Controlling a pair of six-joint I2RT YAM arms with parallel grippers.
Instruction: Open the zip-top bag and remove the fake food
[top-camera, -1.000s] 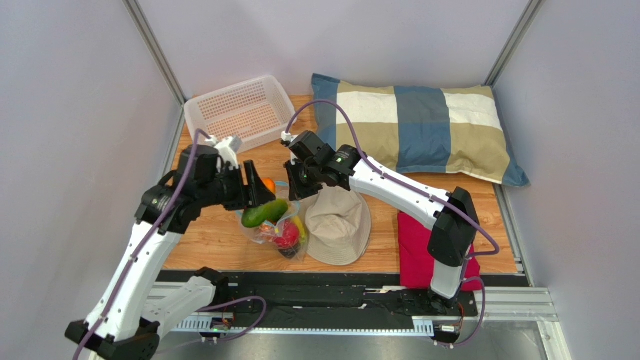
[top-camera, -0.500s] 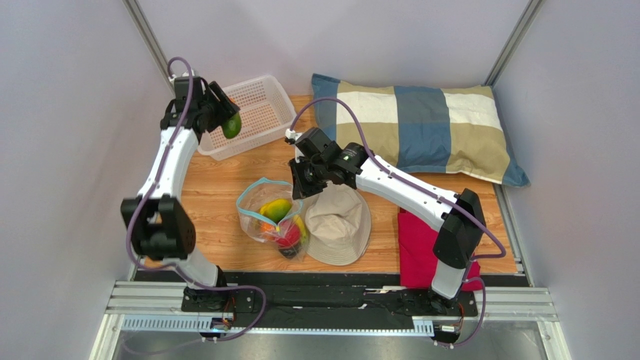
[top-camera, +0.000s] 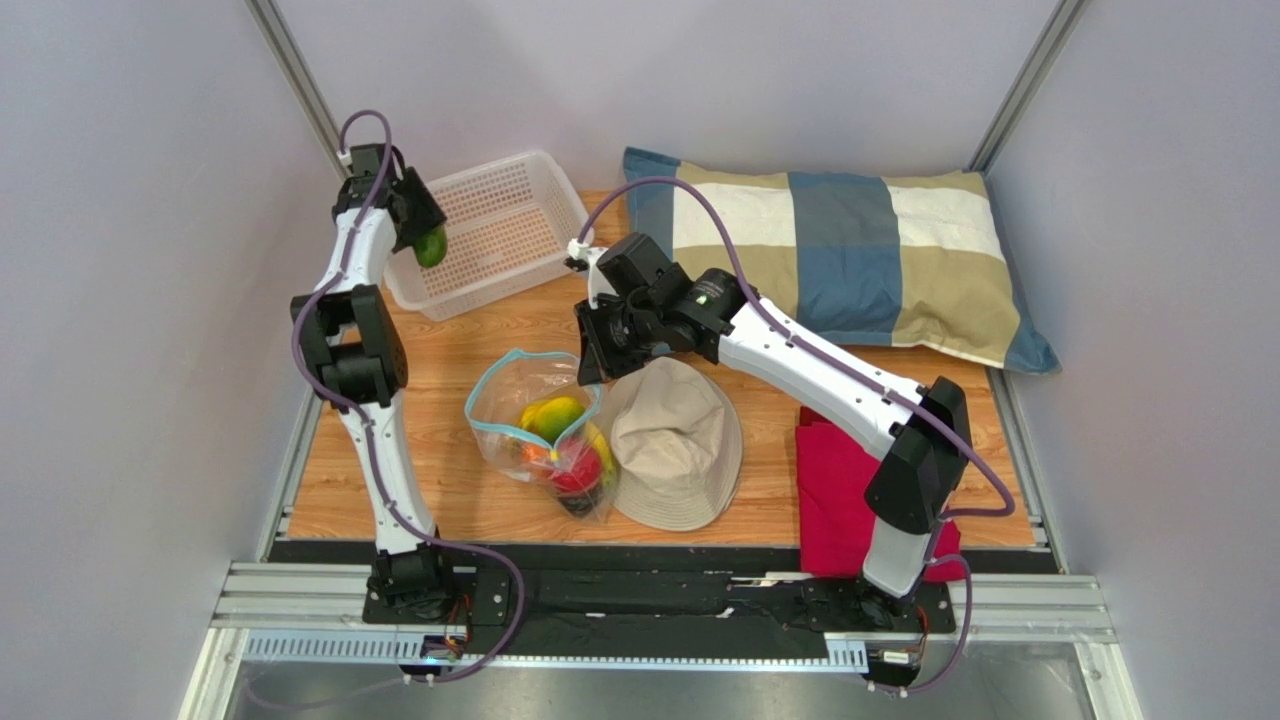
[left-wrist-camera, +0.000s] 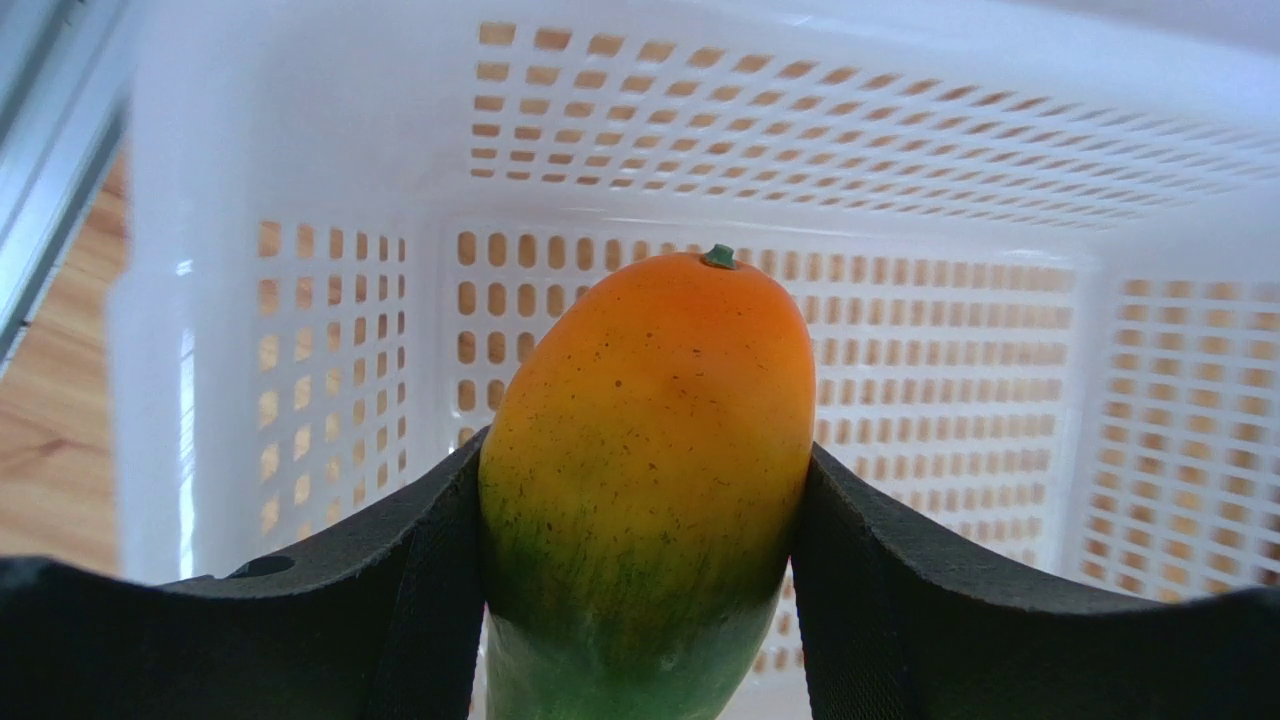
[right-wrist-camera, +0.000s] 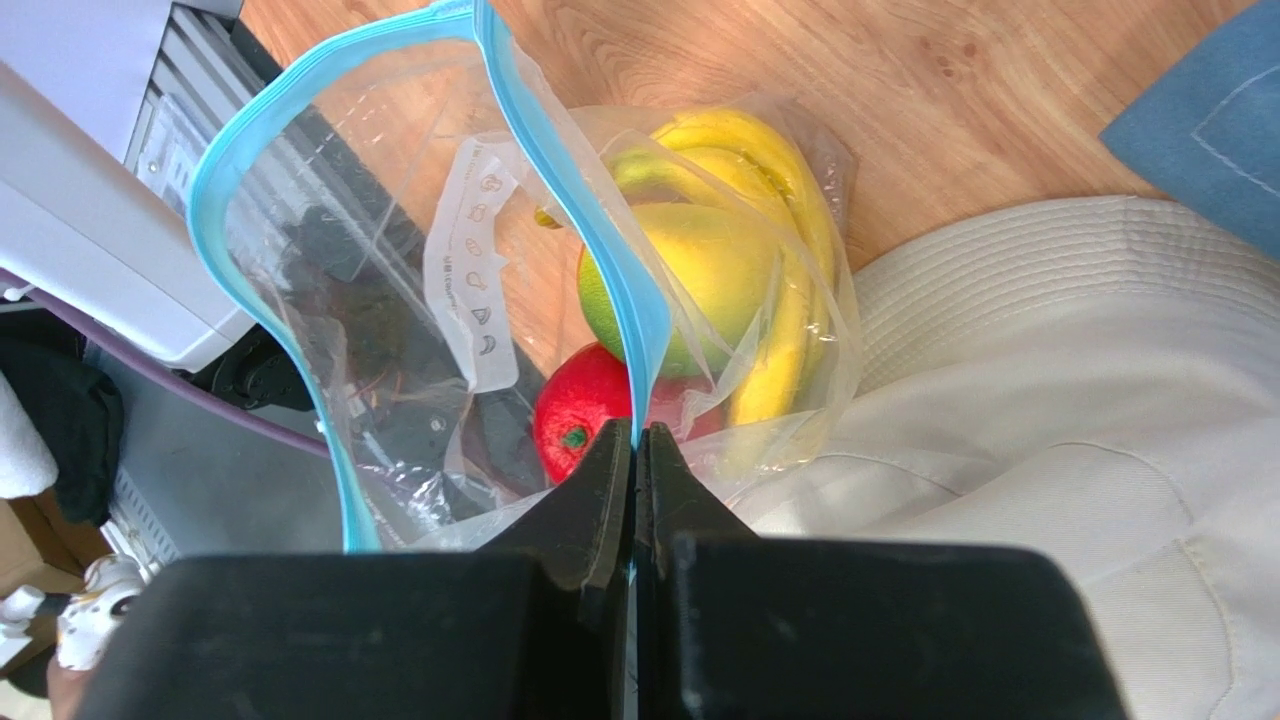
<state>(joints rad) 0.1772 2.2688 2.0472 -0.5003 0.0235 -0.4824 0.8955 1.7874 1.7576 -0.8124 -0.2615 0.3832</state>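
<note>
The left jaws clamp the green-orange mango (left-wrist-camera: 646, 480) over the white mesh basket (left-wrist-camera: 902, 150); the right jaws pinch tight the blue zip strip (right-wrist-camera: 559, 165) of the zip-top bag (right-wrist-camera: 361, 285), open-mouthed on the counter (right-wrist-camera: 827, 60) beside the hat (right-wrist-camera: 1052, 375), bananas (right-wrist-camera: 766, 165) and apple (right-wrist-camera: 579, 413) inside.

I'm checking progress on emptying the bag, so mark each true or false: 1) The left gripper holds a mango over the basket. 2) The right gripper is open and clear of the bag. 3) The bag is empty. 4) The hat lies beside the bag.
1) True. The left gripper clamps a mango over the basket.
2) False. The right gripper is shut on the blue zip rim of the bag, holding its mouth open.
3) False. Bananas and an apple are inside, with at least one more fruit.
4) True. The hat lies right beside the bag.
</note>
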